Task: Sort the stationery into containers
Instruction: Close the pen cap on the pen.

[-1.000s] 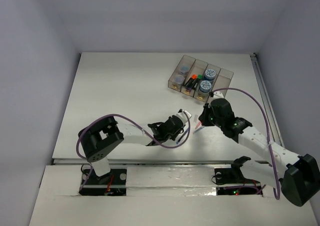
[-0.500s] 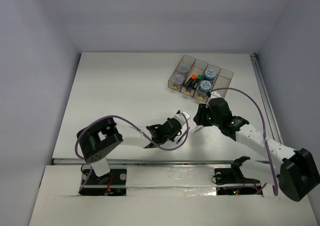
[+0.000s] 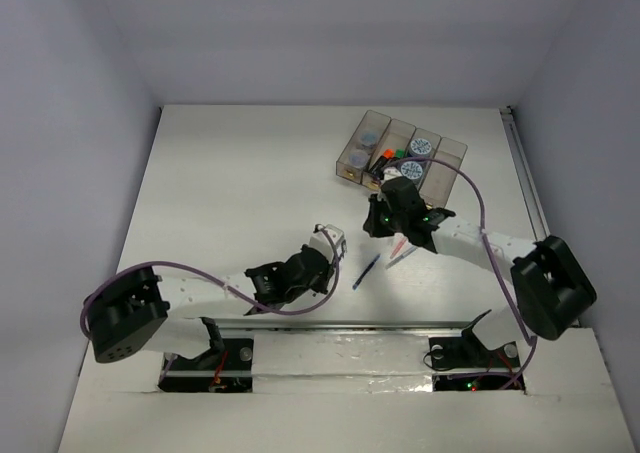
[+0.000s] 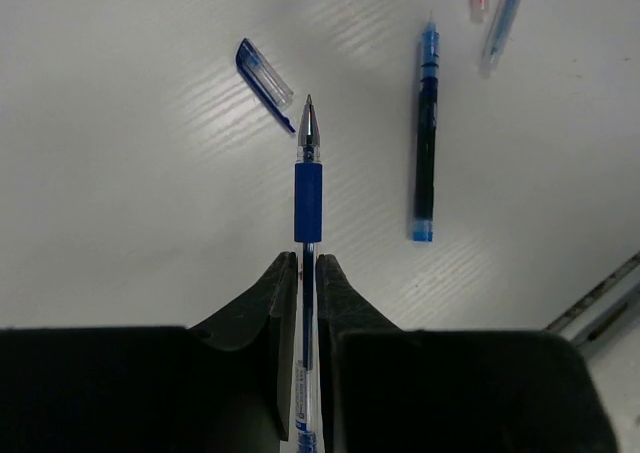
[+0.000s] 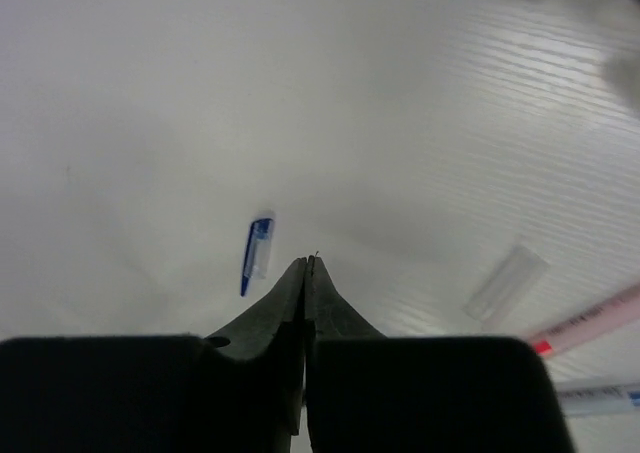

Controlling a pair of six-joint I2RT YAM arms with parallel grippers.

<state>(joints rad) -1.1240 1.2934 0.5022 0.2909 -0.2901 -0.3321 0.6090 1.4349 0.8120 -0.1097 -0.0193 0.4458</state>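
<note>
My left gripper point(image 4: 308, 265) is shut on a thin blue pen point(image 4: 308, 173) with its bare tip pointing forward, held above the table; in the top view it point(image 3: 318, 256) is near the table's front middle. A blue cap point(image 4: 265, 73) lies just ahead of the tip. Another blue pen point(image 4: 426, 138) lies to the right point(image 3: 366, 271). A red pen point(image 3: 400, 248) lies beside it. My right gripper point(image 5: 308, 261) is shut with nothing seen in it, above bare table point(image 3: 376, 221), just in front of the containers point(image 3: 452, 159).
The bins hold two blue-white rolls point(image 3: 424, 146), short markers point(image 3: 385, 159) and other small items. The right wrist view shows the blue cap point(image 5: 257, 253), a clear cap point(image 5: 505, 283) and the red pen's end point(image 5: 590, 323). A metal rail point(image 3: 525, 173) runs along the table's right edge.
My left arm has pulled back to the left and nearer with the blue pen. My right gripper has swung left and farther, towards the bins. The pens on the table now show.
</note>
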